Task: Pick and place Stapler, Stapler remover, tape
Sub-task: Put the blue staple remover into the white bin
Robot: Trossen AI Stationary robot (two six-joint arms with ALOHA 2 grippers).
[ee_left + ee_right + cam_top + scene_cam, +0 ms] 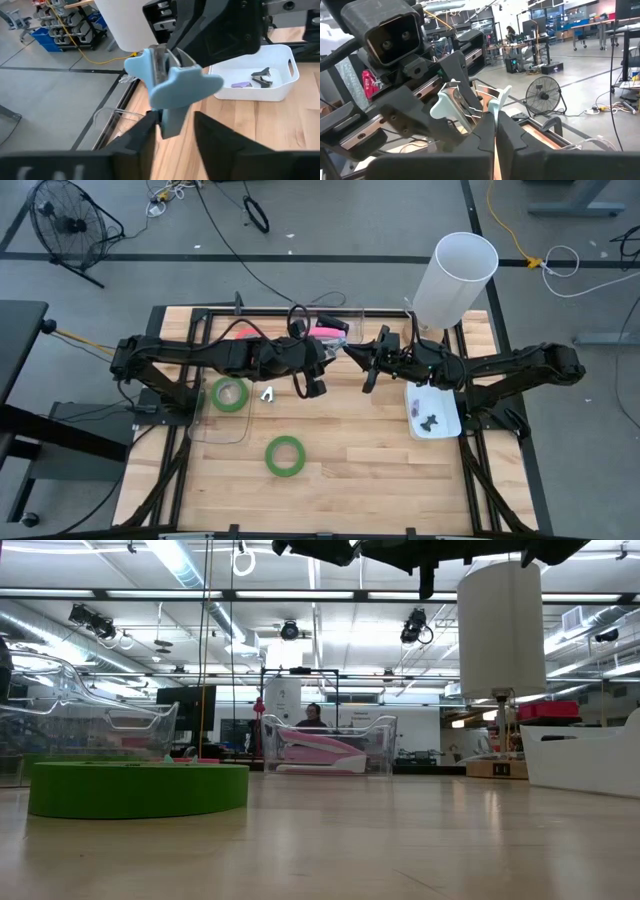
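Pale blue plastic marks the staple remover (167, 82), which is held in the air above the middle of the worktop (350, 480), toward its far edge, between the two hands. The right hand (494, 112) is pressed together on one wing of the staple remover, pinching it. The left hand (172, 125) is spread partway, its fingers (145, 132) standing on either side of the remover's lower wing; whether they touch it cannot be told. A pink stapler (320, 752) is seen in a clear tray (385, 745) at the far edge. One green tape roll (230, 394) lies in a second clear tray (205, 430) near the left edge, and another green tape roll (285, 455) lies flat on the bare wood toward the near edge. A white bin (445, 420) with small dark items sits near the right edge, beside a tall white cylinder (455, 275).
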